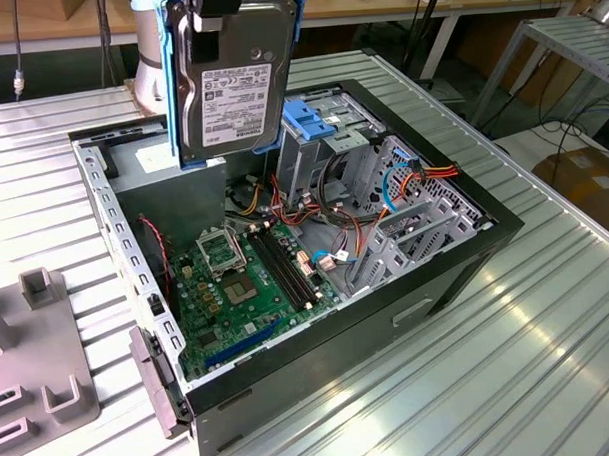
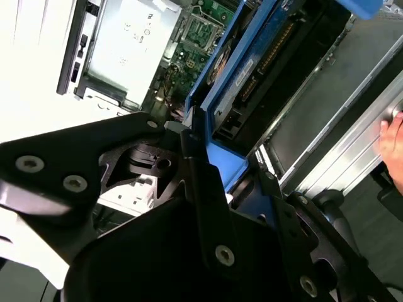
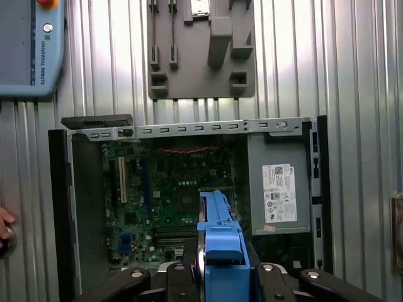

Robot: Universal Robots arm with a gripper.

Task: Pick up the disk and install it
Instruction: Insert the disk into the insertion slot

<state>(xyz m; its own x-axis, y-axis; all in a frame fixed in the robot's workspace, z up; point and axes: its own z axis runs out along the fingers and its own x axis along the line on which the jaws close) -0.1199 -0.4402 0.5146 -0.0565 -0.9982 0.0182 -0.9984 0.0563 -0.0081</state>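
High above the open computer case [image 1: 456,273], the disk [image 1: 225,86] hangs upright on edge in the exterior view, its white label facing the camera and its blue rails running down both sides; the gripper [image 1: 217,3] clamps it from the top, with the fingers [image 3: 179,280] pressed against the blue frame from either side, as the first wrist view shows; the disk touches nothing in the case; in the exterior view it hangs just to the left of the blue bracket [image 1: 311,118] that sits on top of the metal drive cage [image 1: 307,158]; below it the green board [image 1: 236,280] lies flat on the case floor, with bundles of coloured wires [image 1: 423,174] toward the exterior view's right; in the first wrist view the camera looks down the disk's blue edge into the case, where the grey power-supply box [image 3: 280,192] with its white label lies beside the board; the case rests on a ribbed metal table [image 1: 509,351]; a grey plate [image 1: 40,387] with raised blocks lies on the table near the case, at the exterior view's left; a control tablet [image 3: 28,47] also rests on the table, well apart from the case; a person's hand [image 2: 391,138] shows at the edge of the second wrist view, by the table's rim.
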